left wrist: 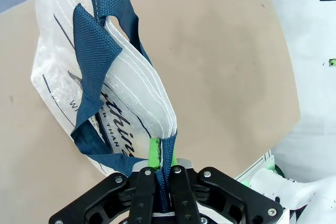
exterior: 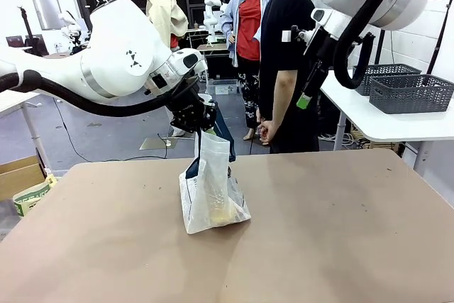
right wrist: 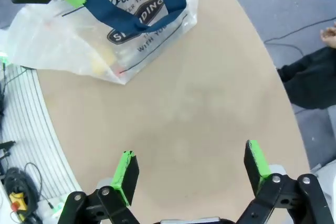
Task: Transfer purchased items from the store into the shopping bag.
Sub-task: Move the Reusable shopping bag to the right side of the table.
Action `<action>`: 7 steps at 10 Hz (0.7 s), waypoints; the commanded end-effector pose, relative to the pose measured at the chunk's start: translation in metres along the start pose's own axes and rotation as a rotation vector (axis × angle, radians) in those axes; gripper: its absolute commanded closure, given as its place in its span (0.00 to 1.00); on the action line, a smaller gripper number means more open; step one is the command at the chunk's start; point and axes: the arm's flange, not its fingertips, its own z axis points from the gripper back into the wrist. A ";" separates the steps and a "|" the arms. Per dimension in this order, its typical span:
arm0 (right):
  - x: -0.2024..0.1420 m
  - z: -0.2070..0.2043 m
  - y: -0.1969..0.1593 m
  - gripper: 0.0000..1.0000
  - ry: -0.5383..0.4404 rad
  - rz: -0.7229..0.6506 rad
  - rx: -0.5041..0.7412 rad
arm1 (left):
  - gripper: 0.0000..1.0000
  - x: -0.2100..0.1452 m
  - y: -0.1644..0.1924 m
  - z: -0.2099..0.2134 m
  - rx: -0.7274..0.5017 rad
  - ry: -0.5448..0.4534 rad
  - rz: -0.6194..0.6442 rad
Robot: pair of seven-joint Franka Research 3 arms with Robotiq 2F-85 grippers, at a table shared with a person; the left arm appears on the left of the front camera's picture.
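**Bag held by strap, right arm idle**

Left gripper (left wrist: 161, 157) is clamped on a navy strap handle (left wrist: 89, 51) of the shopping bag (exterior: 209, 193), which stands mid-table (exterior: 340, 232) with yellowish purchased items (exterior: 221, 212) inside. Right gripper (right wrist: 191, 169) hangs raised — jaws wide, empty — near the person (exterior: 287, 69).

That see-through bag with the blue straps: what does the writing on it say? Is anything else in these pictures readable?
On the shopping bag, right wrist view, fragments partly covered by the navy strap:
"thing" in script, start cut off
"S...DING" on the dark oval logo, middle hidden
"WITH YOU" beneath it
Same bag, left wrist view:
"THAN" in small capitals, rest creased away
Script letters beside it, too crumpled to read
Front view: the bag's print is too small to read.
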 end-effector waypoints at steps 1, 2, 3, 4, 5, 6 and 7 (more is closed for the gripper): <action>0.001 0.008 -0.002 0.00 0.010 0.007 0.002 | 1.00 0.000 0.001 0.001 0.000 -0.005 0.004; 0.001 0.008 -0.002 0.00 0.010 0.007 0.002 | 1.00 0.000 0.001 0.001 0.000 -0.005 0.004; 0.001 0.008 -0.002 0.00 0.010 0.007 0.002 | 1.00 0.000 0.001 0.001 0.000 -0.005 0.004; 0.001 0.008 -0.002 0.00 0.010 0.007 0.002 | 1.00 0.000 0.001 0.001 0.000 -0.005 0.004; 0.001 0.008 -0.002 0.00 0.010 0.007 0.002 | 1.00 0.000 0.001 0.001 0.000 -0.005 0.004; 0.001 0.008 -0.002 0.00 0.010 0.007 0.002 | 1.00 0.000 0.001 0.001 0.000 -0.005 0.004; 0.001 0.008 -0.002 0.00 0.010 0.007 0.002 | 1.00 0.000 0.001 0.001 0.000 -0.005 0.004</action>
